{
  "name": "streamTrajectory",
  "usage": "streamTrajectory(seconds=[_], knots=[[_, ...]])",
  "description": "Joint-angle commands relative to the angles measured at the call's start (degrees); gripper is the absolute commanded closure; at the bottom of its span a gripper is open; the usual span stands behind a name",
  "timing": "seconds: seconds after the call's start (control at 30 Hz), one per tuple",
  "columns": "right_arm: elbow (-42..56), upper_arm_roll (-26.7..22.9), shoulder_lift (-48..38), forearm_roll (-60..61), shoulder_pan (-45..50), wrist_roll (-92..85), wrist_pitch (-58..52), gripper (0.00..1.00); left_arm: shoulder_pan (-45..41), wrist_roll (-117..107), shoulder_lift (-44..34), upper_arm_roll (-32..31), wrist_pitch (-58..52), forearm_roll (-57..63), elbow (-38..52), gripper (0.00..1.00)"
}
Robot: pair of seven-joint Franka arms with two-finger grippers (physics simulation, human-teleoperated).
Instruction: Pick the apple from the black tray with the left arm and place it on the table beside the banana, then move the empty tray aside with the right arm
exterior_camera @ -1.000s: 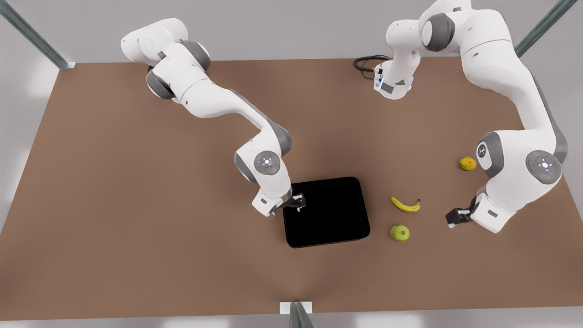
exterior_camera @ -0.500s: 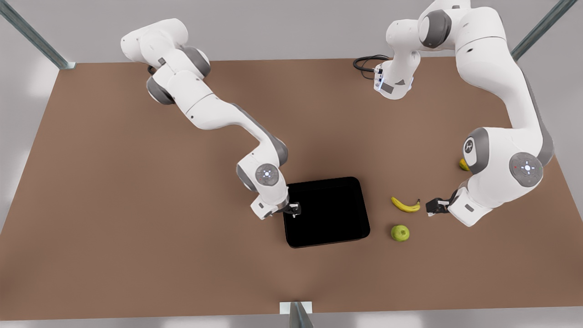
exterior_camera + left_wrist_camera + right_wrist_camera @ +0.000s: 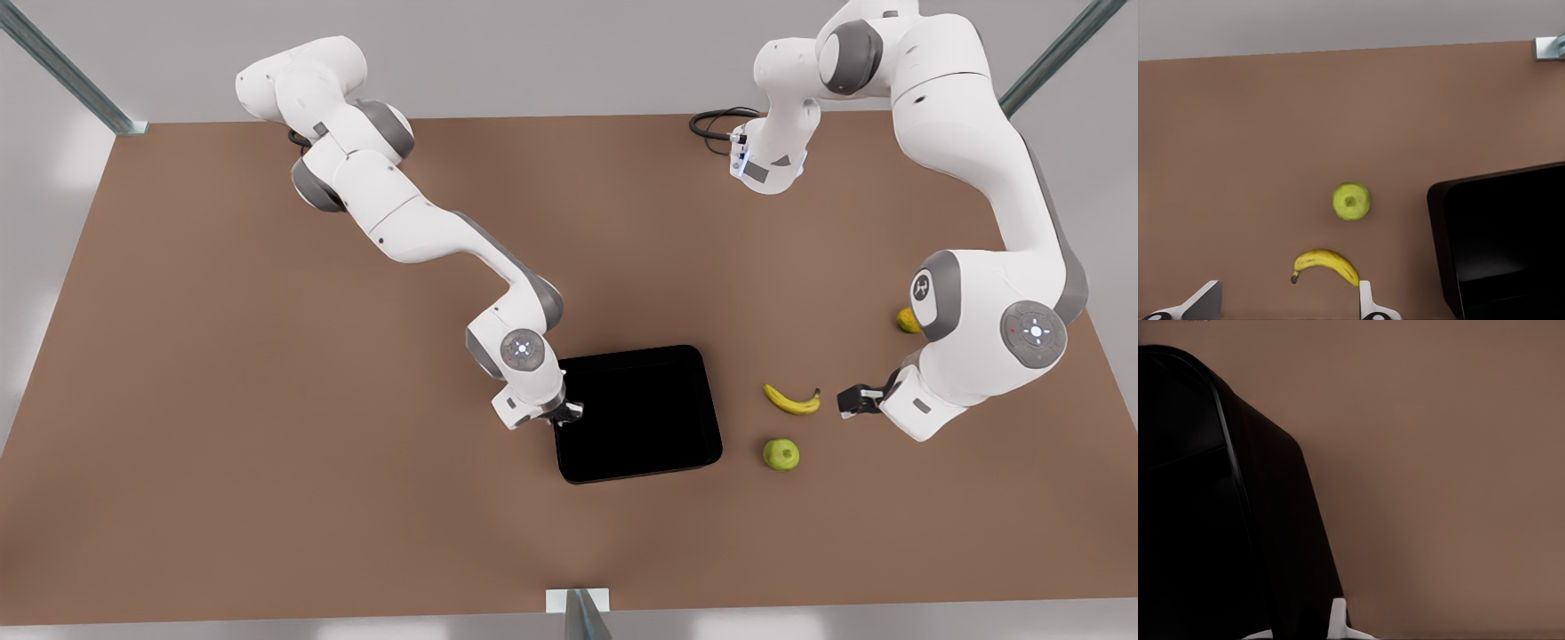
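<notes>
At black tray (image 3: pixel 658 427) edge, right gripper (image 3: pixel 569 412).

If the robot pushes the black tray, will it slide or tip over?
Probably slide. The black tray looks flat and wide with low walls, so it should not tip, and it looks empty and likely light. The right gripper sits at the tray's edge on the front view's left, so the tray might turn a little. The left gripper waits by the banana.

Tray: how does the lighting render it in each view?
Front view: tray flat black, no glare, right gripper at its edge. Left wrist view: faint grey sheen inside; left gripper open near the banana. Right wrist view: near-black, thin rim line.
</notes>
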Motion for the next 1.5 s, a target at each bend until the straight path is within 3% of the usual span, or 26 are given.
streamTrajectory(seconds=[0.0, 0.23, 0.6, 0.7, 1.0, 1.17, 1.23, 1.3, 1.47], knots=[[0.06, 0.19, -0.09, -0.15, -0.01, 3.52, 0.0, 0.8, -0.03, 0.98, -0.08, 0.02, -0.39, 0.03, 0.03, 0.0], [0.06, 2.83, -1.49, -0.23, -1.59, 1.06, -2.01, 0.95, -0.38, 0.89, 0.01, -0.07, -0.39, 0.2, 0.03, 0.0], [0.15, 5.38, -13.44, 2.75, -9.06, -25.13, -29.7, 0.94, -0.38, 1.15, 0.01, -0.07, -0.39, 0.12, -0.06, 0.0], [0.15, 8.8, -15.56, 2.75, -14.15, -32.86, -37.87, 0.93, -0.38, 1.15, 0.01, -0.07, -0.39, 0.2, -0.06, 0.0], [0.41, 9.68, -23.29, 5.04, -30.33, -63.89, -55.8, 0.93, -0.38, 1.15, 0.01, -0.07, -0.39, 0.2, -0.15, 0.0], [1.03, 5.47, -26.19, 7.23, -35.95, -75.14, -57.21, 0.93, -0.38, 1.15, 0.01, -0.07, -0.39, 0.2, -0.15, 0.0], [1.11, -2.17, -26.28, 10.66, -36.04, -81.55, -57.39, 0.93, -0.38, 1.06, 0.01, -0.07, -0.39, 0.2, -0.15, 0.0], [1.11, -6.22, -26.28, 10.75, -36.13, -85.86, -57.04, 0.93, -0.38, 1.06, 0.01, -0.07, -0.39, 0.2, -0.15, 0.0], [1.03, -10.36, -24.44, 10.75, -36.13, -91.49, -52.12, 0.93, -0.38, 1.06, 0.01, -0.07, -0.39, 0.2, -0.15, 0.0]])
